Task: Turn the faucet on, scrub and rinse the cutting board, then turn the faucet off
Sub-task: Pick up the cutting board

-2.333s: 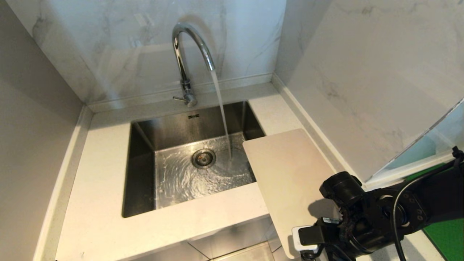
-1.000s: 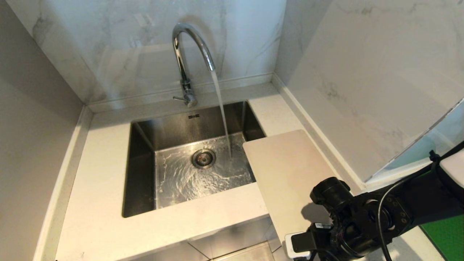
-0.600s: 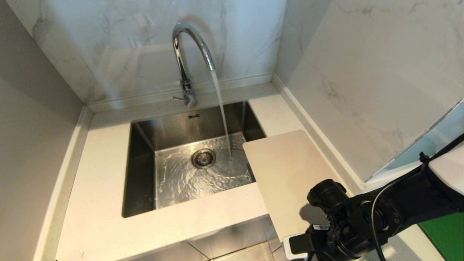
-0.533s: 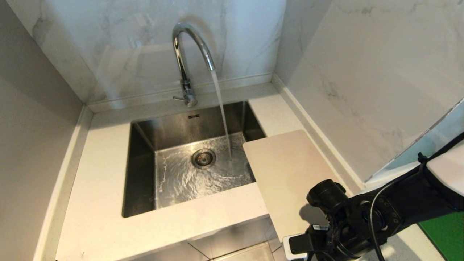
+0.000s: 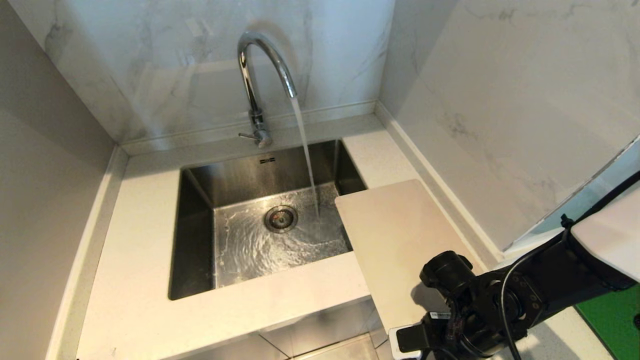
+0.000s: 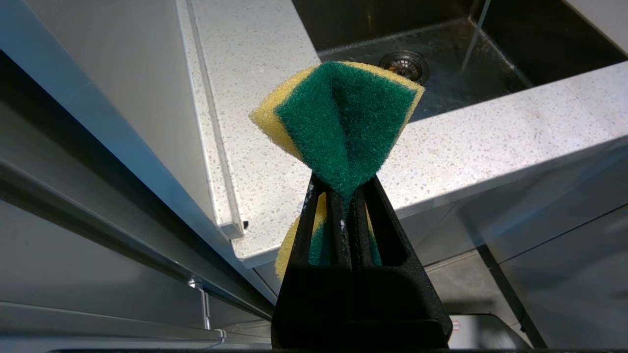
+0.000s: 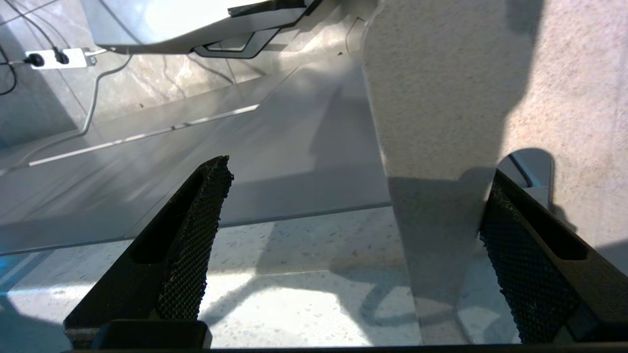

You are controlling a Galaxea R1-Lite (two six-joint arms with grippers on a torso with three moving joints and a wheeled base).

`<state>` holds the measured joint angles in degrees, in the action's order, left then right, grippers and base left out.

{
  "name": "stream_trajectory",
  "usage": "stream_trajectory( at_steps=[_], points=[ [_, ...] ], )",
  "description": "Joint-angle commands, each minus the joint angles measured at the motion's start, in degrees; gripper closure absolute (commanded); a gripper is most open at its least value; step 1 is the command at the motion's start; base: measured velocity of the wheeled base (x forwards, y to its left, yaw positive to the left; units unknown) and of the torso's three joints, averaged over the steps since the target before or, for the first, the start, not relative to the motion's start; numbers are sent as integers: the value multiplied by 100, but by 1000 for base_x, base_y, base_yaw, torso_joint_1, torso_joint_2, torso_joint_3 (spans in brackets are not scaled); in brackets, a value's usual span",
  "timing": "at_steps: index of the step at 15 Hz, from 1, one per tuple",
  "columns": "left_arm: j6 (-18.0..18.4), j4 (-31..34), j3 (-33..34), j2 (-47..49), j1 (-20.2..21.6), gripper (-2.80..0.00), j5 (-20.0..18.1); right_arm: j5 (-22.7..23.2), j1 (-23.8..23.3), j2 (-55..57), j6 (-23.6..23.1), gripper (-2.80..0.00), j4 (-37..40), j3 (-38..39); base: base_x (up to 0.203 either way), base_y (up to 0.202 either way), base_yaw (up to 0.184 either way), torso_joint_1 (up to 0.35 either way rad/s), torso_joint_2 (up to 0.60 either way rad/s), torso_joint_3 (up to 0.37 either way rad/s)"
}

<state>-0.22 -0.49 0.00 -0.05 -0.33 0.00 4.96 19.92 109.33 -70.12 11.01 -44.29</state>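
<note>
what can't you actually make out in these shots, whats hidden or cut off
- Cutting board, near end: in the head view the right arm covers it; the slot handle does not show there.
- Right gripper: fingertips not visible in the head view; only the right wrist view shows the jaws wide apart with the board's edge between them. Contact cannot be told.
- Left gripper: outside the head view.
- Sponge, lower part: hidden behind the left gripper's fingers in the left wrist view.

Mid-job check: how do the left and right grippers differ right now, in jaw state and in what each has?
The left gripper is shut on a green-and-yellow sponge, squeezed into a fold, while the right gripper stands wide open and holds nothing. The left gripper is held higher than the countertop; the right gripper sits at the near end of the cutting board, whose edge shows between its fingers. Both have black, wedge-shaped fingers.
</note>
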Motion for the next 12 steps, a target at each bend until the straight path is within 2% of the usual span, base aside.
stream_trajectory(
  at_steps=[1,4,12],
  points=[
    [-4,-4,9,-4,-2,0,0,-11,3,150,-4,-280,-176,17,0,0,0,0,0,0],
    [-4,-4,9,5,3,0,0,-288,121,206,7,-280,-187,78,0,0,0,0,0,0],
    [-4,-4,9,0,-2,0,0,-390,203,372,95,-280,-407,137,0,0,0,0,0,0]
  ],
)
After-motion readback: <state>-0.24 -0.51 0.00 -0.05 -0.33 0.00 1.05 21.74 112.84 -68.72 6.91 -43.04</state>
